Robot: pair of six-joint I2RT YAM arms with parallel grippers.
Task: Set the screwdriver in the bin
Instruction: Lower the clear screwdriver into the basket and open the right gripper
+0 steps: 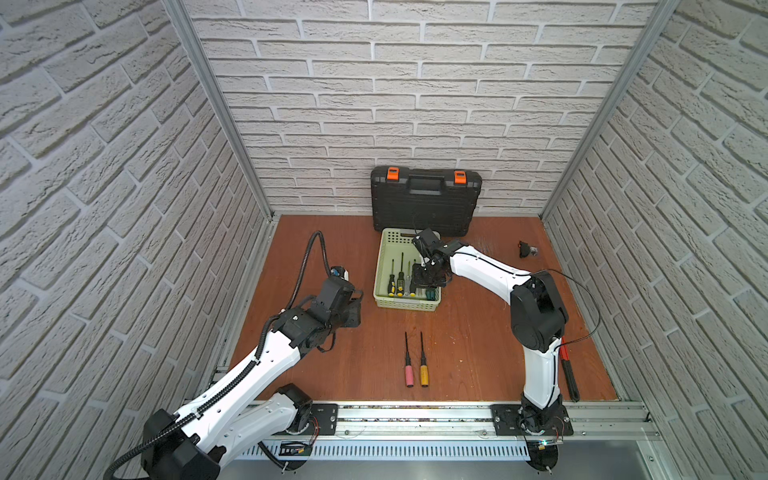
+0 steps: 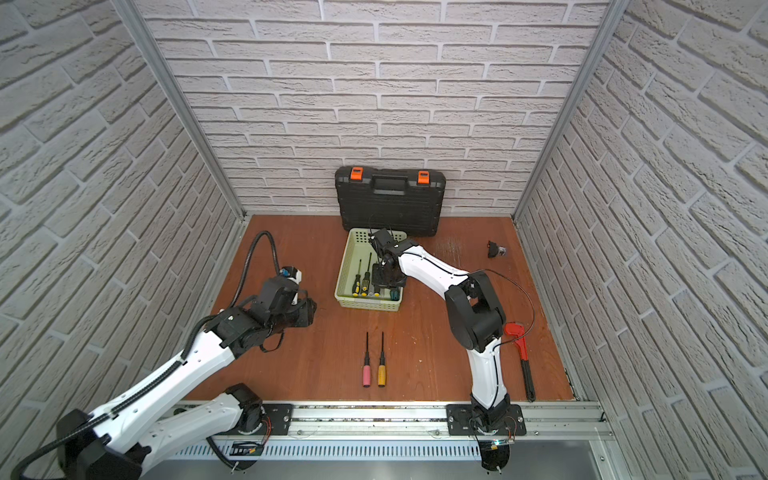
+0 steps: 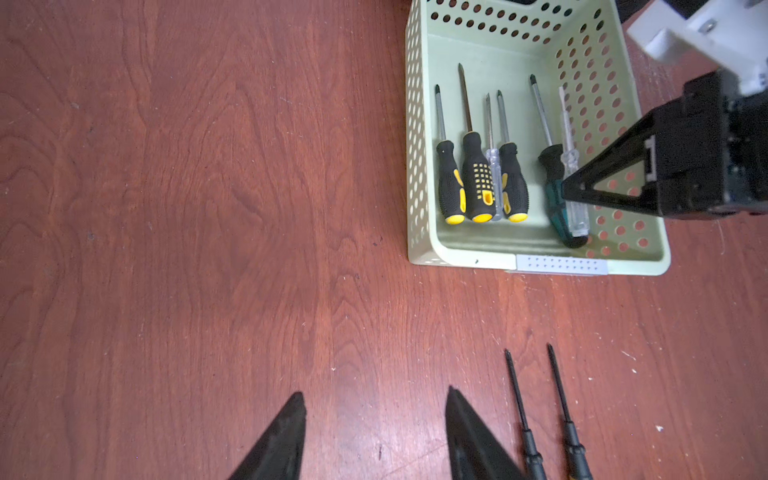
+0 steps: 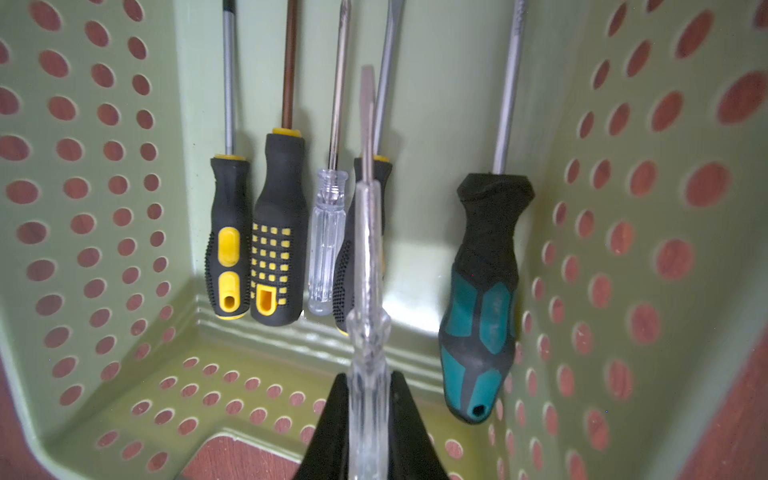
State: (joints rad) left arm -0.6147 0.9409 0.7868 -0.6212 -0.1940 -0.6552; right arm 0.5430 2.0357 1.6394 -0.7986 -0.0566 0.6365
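The bin (image 1: 405, 304) (image 2: 365, 305) is a pale green perforated basket in front of the toolcase, seen in both top views. My right gripper (image 1: 426, 283) (image 4: 369, 376) reaches down inside it, shut on the clear handle of a flat-blade screwdriver (image 4: 368, 291) (image 3: 570, 160). The blade points along the bin floor, between several black-and-yellow screwdrivers (image 4: 274, 232) and a teal-and-black one (image 4: 482, 299) lying there. My left gripper (image 3: 376, 399) (image 1: 355, 309) hovers open and holds nothing over bare table left of the bin. A pink-handled screwdriver (image 1: 409, 372) and a yellow-handled one (image 1: 424, 372) lie side by side nearer the front.
A black toolcase (image 1: 426, 199) with orange latches leans on the back wall behind the bin. A red-and-black wrench (image 2: 521, 353) lies by the right arm's base. A small black object (image 1: 525, 249) sits at the back right. Brick walls close three sides.
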